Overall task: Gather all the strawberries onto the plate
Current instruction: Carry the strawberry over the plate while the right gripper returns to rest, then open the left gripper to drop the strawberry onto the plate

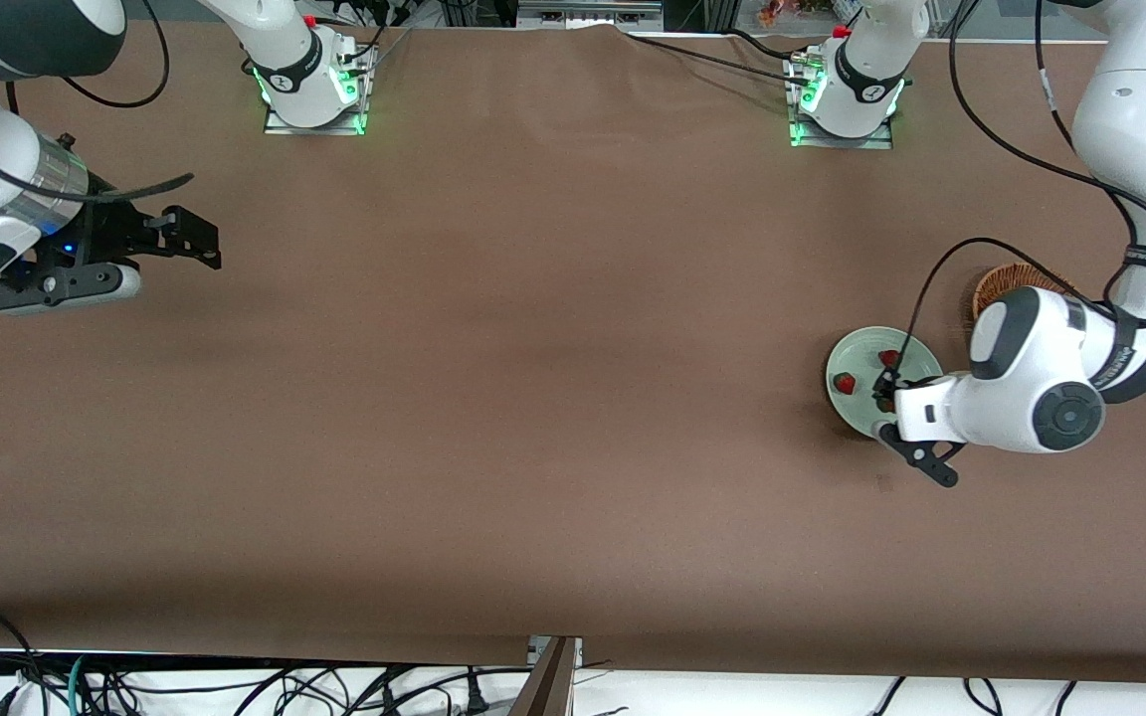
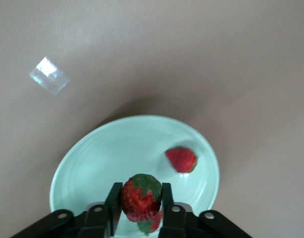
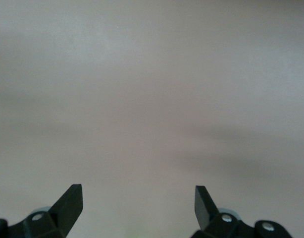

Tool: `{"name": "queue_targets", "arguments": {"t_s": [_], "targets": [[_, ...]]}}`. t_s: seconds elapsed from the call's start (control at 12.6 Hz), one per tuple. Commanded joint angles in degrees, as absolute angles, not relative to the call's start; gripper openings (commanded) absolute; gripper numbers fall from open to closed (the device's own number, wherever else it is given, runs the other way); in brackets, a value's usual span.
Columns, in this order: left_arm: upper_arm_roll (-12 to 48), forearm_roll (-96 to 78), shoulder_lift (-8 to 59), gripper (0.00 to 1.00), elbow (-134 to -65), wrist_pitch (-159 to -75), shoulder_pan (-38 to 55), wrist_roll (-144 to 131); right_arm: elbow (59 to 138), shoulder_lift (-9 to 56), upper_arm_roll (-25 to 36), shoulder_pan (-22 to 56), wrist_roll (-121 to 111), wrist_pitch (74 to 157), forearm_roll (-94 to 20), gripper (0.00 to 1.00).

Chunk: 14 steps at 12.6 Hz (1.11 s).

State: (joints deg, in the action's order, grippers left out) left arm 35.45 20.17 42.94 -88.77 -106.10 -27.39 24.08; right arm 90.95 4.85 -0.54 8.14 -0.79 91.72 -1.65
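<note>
The pale mint-green plate (image 1: 847,353) (image 2: 92,148) sits toward the left arm's end of the table. Two strawberries (image 1: 844,382) (image 1: 889,358) lie in it. My left gripper (image 1: 884,396) (image 2: 140,201) hangs over the plate, shut on a third strawberry (image 2: 140,197) with its green cap showing, both fingers against its sides. In the left wrist view another strawberry (image 2: 181,159) lies on the plate, and one (image 2: 152,224) peeks out beneath the held one. My right gripper (image 1: 197,242) (image 3: 138,203) waits open over bare table at the right arm's end.
A brown wicker basket (image 1: 1006,283) stands beside the plate, farther from the front camera and partly hidden by the left arm. A small shiny clear patch (image 2: 49,75) lies on the brown table (image 1: 533,398) near the plate.
</note>
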Motion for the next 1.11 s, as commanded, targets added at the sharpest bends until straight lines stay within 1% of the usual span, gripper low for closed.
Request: {"name": "queue_targets", "arguments": {"t_s": [0.0, 0.24, 0.4, 0.55, 0.63, 0.71, 0.79, 0.87, 1.03], "targets": [[36.21, 21.27, 42.45, 1.00, -89.39, -106.52, -27.25, 25.66, 92.81, 2.55, -2.64, 6.94, -0.35, 92.29, -0.44, 1.00], [36.82, 20.57, 41.66, 1.00, -88.68, -105.65, -27.33, 25.40, 92.81, 2.37, -2.46, 6.86, -0.44, 92.20, -0.35, 1.00], [37.44, 20.13, 38.95, 1.00, -88.42, -105.38, -26.90, 22.96, 92.11, 2.20, -1.94, 6.86, -0.70, 92.20, -0.18, 1.00], [39.89, 15.85, 36.84, 1.00, -88.51, -104.60, -27.33, 19.44, 88.35, 2.46, -1.06, 6.33, -0.97, 90.54, -0.26, 1.00], [40.16, 14.86, 35.26, 1.00, -88.16, -102.94, -26.81, 18.73, 86.15, 2.46, 0.42, 6.24, -1.40, 89.57, -0.35, 1.00], [40.69, 14.42, 34.55, 1.00, -86.59, -101.18, -26.63, 18.81, 85.09, 2.90, 2.01, 6.24, -1.58, 89.65, -0.87, 1.00], [41.65, 14.50, 34.45, 1.00, -85.01, -99.25, -26.63, 18.72, 85.08, 3.51, 2.28, 6.24, -1.32, 90.26, -0.97, 1.00], [41.75, 15.29, 34.54, 1.00, -82.29, -96.53, -25.93, 18.72, 84.90, 4.47, 2.29, 6.15, -0.45, 90.44, -1.14, 1.00], [41.22, 15.47, 34.46, 1.00, -79.55, -92.39, -24.96, 18.81, 84.90, 5.01, 2.20, 6.24, -0.53, 90.44, -1.49, 1.00]]}}
